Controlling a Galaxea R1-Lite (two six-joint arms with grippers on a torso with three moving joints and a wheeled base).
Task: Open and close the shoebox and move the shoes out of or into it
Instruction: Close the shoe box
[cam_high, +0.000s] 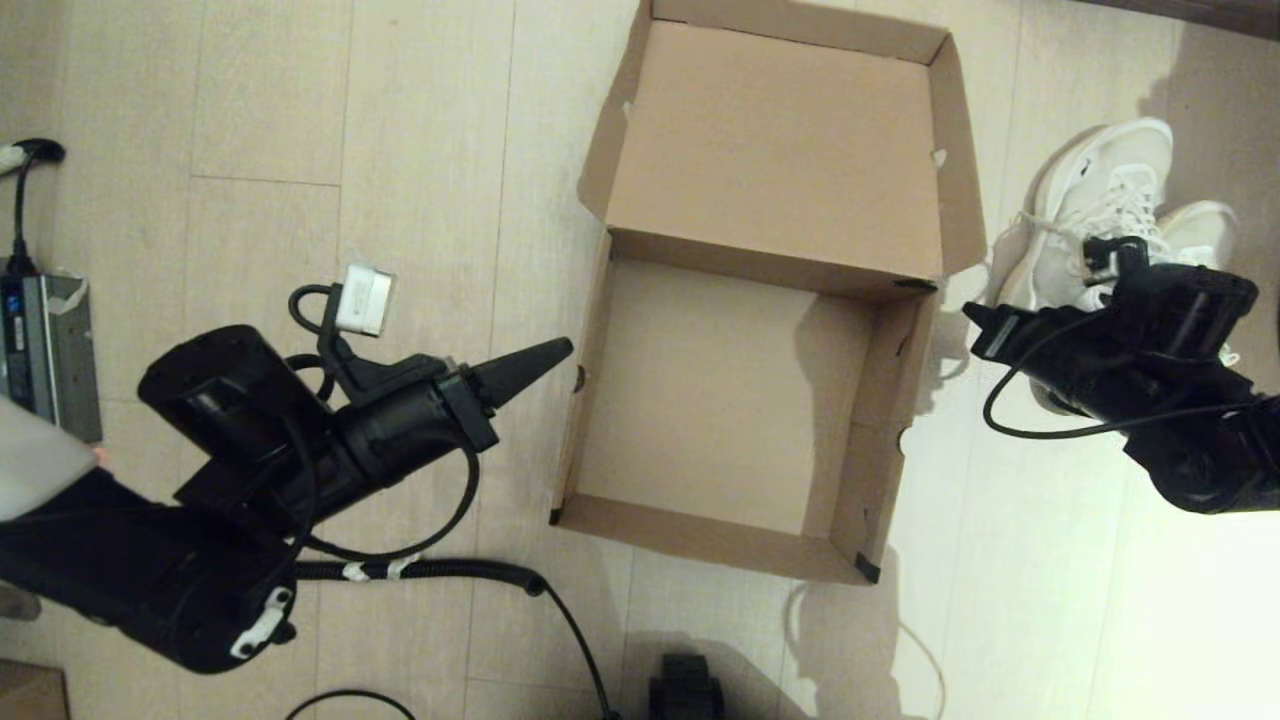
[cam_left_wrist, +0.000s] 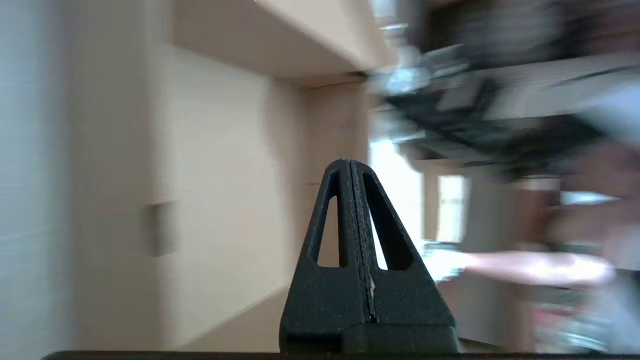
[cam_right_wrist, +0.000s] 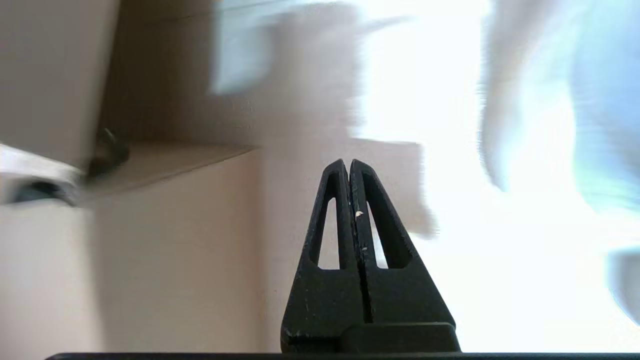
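Observation:
The brown cardboard shoebox lies open on the floor in the middle of the head view, lid folded back flat, nothing inside. Two white sneakers stand side by side on the floor right of the box, partly hidden behind my right arm. My left gripper is shut and empty, its tip just left of the box's left wall, which stands at the left of the left wrist view. My right gripper is shut and empty, hovering just right of the box's right wall, in front of the sneakers.
A grey power unit with a black cable lies at the far left. Black cables run over the floor in front of the box. A small black object sits at the near edge. A small cardboard corner shows at bottom left.

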